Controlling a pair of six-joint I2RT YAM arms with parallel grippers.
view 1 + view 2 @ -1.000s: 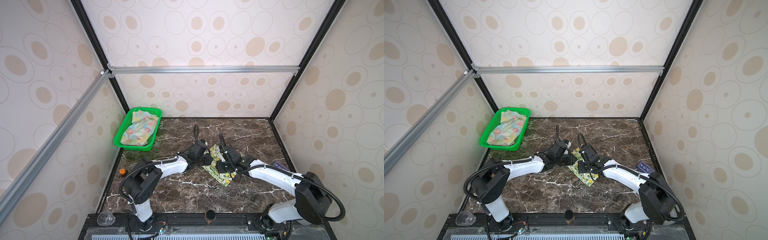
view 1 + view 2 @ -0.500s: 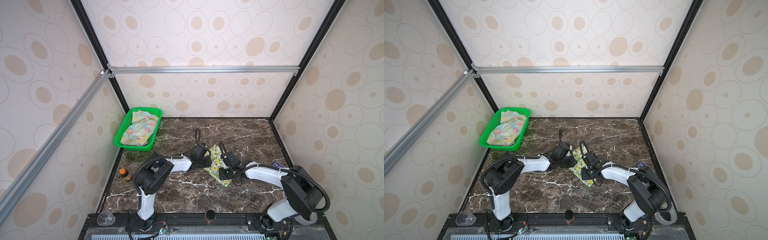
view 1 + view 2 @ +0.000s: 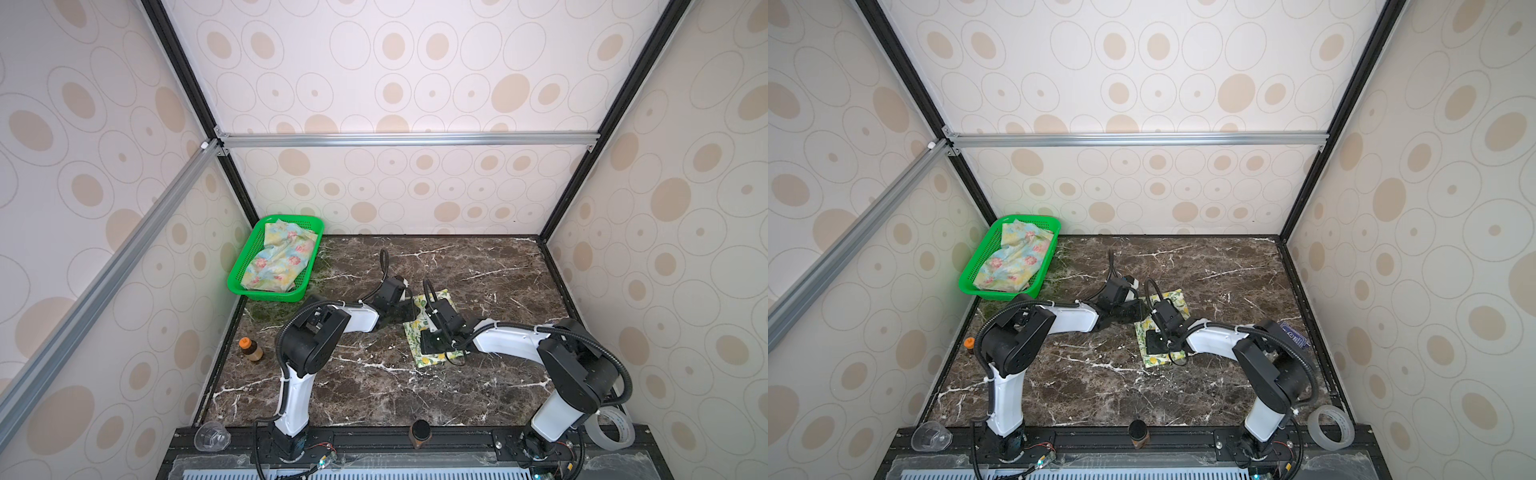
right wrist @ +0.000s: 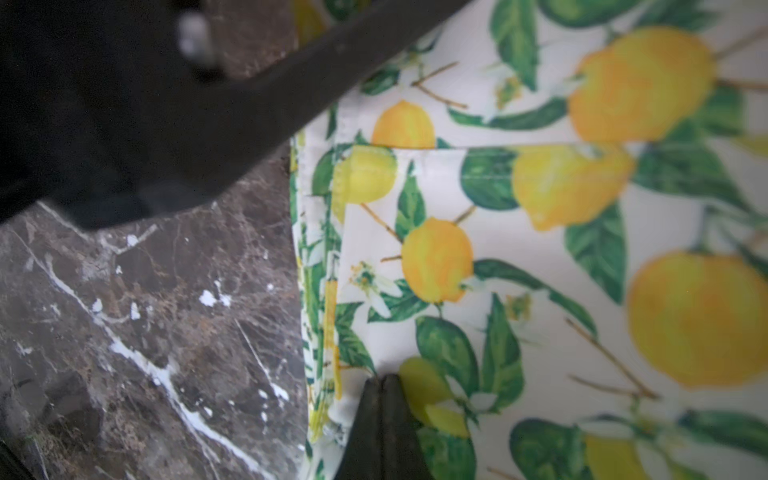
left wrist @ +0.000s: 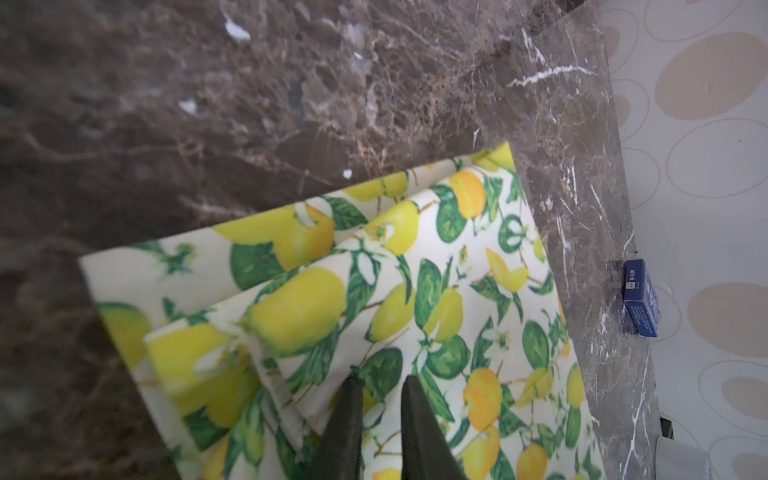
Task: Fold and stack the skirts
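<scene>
R gripper (image 4: 381,380): jaws pressed tog., tips down on near part of folded lemon skirt (image 3: 432,358), mid table (image 3: 374,386), prob. pinning the fold flat | L gripper (image 5: 381,378): jaws a slit apart, nothing seen btwn, over skirt's far edge, likely steadying layers | floral skirt (image 3: 280,257): crumpled in green basket (image 3: 266,293), far-L corner, not yet folded

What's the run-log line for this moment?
lemon skirt: folded, on table | left gripper: slightly open, over it | right gripper: shut, tips near its edge | floral skirt: in green basket
</scene>
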